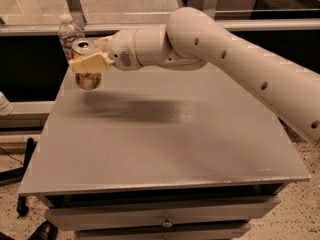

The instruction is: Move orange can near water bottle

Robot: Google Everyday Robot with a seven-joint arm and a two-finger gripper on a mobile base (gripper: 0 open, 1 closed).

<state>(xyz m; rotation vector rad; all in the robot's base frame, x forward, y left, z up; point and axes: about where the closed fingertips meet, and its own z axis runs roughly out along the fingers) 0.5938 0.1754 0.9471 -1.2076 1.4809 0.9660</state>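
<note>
My gripper (90, 59) is shut on the orange can (88, 79), an orange-gold can with a silver top, at the far left corner of the grey table (165, 139). The can stands upright right in front of the water bottle (69, 34), covering the bottle's lower part. I cannot tell whether the can's base touches the tabletop. Only the bottle's white cap and clear upper body show behind the can and my fingers (92, 62). My white arm (240, 59) reaches in from the right.
The table's left edge lies close to the can. A metal rail and a glass partition (150, 21) run behind the table. A drawer front (165, 219) sits under the tabletop. A white object (4, 104) shows at the far left edge.
</note>
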